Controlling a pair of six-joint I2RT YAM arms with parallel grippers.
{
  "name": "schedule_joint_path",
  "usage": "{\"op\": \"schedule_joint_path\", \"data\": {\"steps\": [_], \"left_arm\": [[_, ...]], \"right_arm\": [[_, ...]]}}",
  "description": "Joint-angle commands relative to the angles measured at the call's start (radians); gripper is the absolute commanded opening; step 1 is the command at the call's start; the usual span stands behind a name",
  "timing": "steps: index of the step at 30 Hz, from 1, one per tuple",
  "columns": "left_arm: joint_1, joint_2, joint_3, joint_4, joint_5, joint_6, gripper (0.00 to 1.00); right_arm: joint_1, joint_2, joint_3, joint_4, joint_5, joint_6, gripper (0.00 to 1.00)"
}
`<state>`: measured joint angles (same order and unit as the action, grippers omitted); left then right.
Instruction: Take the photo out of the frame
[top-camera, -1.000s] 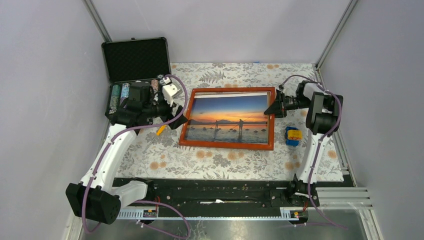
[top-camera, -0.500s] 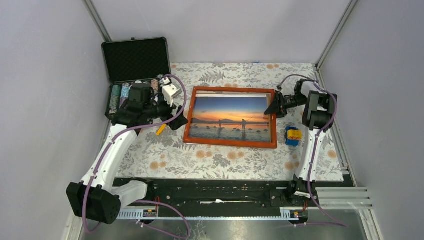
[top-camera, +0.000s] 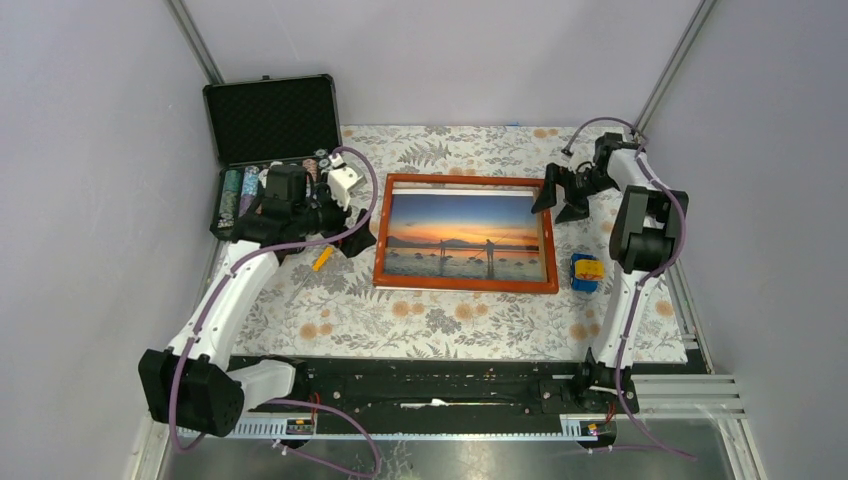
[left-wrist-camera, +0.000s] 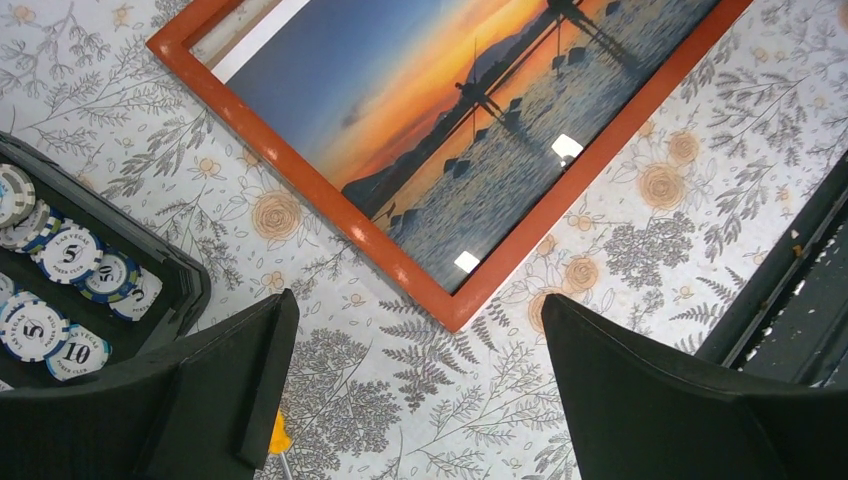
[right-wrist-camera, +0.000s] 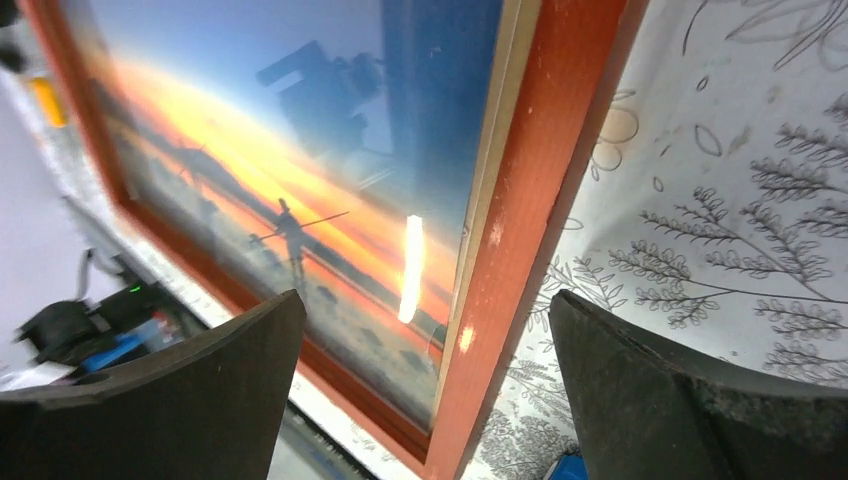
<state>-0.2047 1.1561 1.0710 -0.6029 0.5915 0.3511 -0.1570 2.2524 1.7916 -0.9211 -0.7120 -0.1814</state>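
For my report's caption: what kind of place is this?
Probably a robot test cell: plain grey walls box in a floral cloth, with the left arm and right arm on a rail.

Photo (top-camera: 465, 235) in frame (top-camera: 465, 286), case (top-camera: 272, 118) leftward

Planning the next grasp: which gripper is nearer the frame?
Right. The right gripper hangs open over the frame's far right corner, straddling its right edge; the left gripper sits open just off its left edge.
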Motion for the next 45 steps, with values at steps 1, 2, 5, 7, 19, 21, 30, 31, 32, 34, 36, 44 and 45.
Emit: {"op": "schedule_joint_path", "data": {"steps": [1,2,5,7,19,21,30,31,32,34,36,44,45], "left_arm": [[0.005,0.025,0.013,0.03,-0.038,0.052,0.99],[0.005,0.031,0.02,0.023,-0.042,0.06,0.99],[0.005,0.055,0.049,-0.029,-0.053,0.1,0.99],[0.005,0.065,0.057,-0.052,-0.059,0.125,0.99],[-0.21,0.279,0.084,-0.155,-0.06,0.354,0.84],[-0.276,0.324,0.089,-0.105,-0.097,0.324,0.8],[-0.454,0.522,0.131,0.061,-0.247,0.291,0.7],[-0.464,0.537,0.134,0.072,-0.26,0.291,0.7],[-0.471,0.55,0.136,0.083,-0.267,0.288,0.68],[-0.476,0.576,0.139,0.102,-0.265,0.29,0.65],[-0.483,0.603,0.147,0.111,-0.265,0.293,0.64],[-0.51,0.639,0.151,0.089,-0.197,0.295,0.64],[-0.513,0.639,0.151,0.086,-0.186,0.288,0.63]], "right_arm": [[0.056,-0.112,-0.008,0.068,0.192,0.036,1.0],[0.056,-0.126,-0.007,0.071,0.212,0.044,1.0],[0.056,-0.193,-0.003,0.057,0.213,0.031,1.0],[0.056,-0.251,-0.01,0.053,0.192,0.01,1.0],[0.056,-0.649,-0.364,0.144,0.035,-0.074,1.0],[0.056,-0.711,-0.431,0.175,0.033,-0.071,1.0],[0.009,-0.805,-0.568,0.35,-0.03,0.012,1.0],[0.007,-0.806,-0.578,0.367,-0.034,0.018,1.0],[0.007,-0.809,-0.591,0.389,-0.036,0.028,1.0],[0.007,-0.825,-0.627,0.437,-0.043,0.05,1.0],[0.007,-0.84,-0.642,0.453,-0.037,0.05,1.0],[0.004,-0.876,-0.664,0.456,0.02,0.015,1.0],[0.004,-0.876,-0.665,0.457,0.021,0.014,1.0]]}}
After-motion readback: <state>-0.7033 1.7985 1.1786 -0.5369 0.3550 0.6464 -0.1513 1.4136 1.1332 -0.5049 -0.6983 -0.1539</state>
